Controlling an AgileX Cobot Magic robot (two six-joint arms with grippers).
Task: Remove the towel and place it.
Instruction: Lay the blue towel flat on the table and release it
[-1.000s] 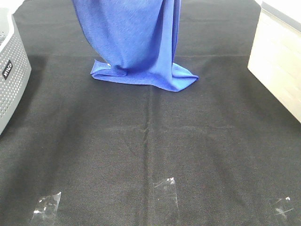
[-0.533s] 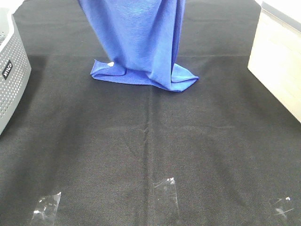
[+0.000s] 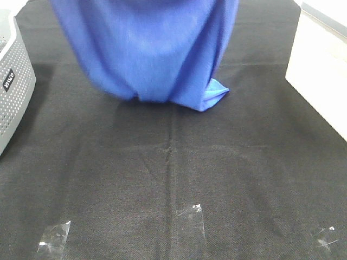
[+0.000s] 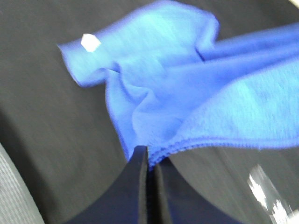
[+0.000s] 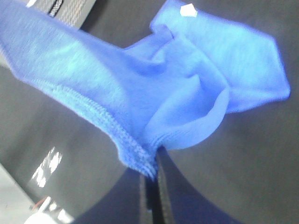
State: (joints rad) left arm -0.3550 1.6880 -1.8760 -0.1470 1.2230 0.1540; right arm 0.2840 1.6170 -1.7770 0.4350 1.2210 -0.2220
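Observation:
The royal-blue towel [image 3: 152,49] hangs down from the top of the exterior high view, spread wide and blurred, its lower right corner [image 3: 217,92] resting on the black cloth. Both grippers are out of that view above. In the left wrist view my left gripper [image 4: 150,158] is shut on the towel's stitched hem [image 4: 205,144]; a small white tag [image 4: 89,42] shows on a far corner. In the right wrist view my right gripper [image 5: 152,170] is shut on another part of the hem [image 5: 126,144]; the tag [image 5: 188,10] shows there too.
A grey perforated basket [image 3: 13,89] stands at the left edge. A pale box [image 3: 320,70] stands at the right edge. The black table cloth [image 3: 173,173] covers the table, with clear tape patches [image 3: 191,216] near the front.
The hanging towel has spread much wider to both sides and swung toward the camera. Its left bottom fold is now hidden behind the hanging part; the right corner still rests on the cloth.

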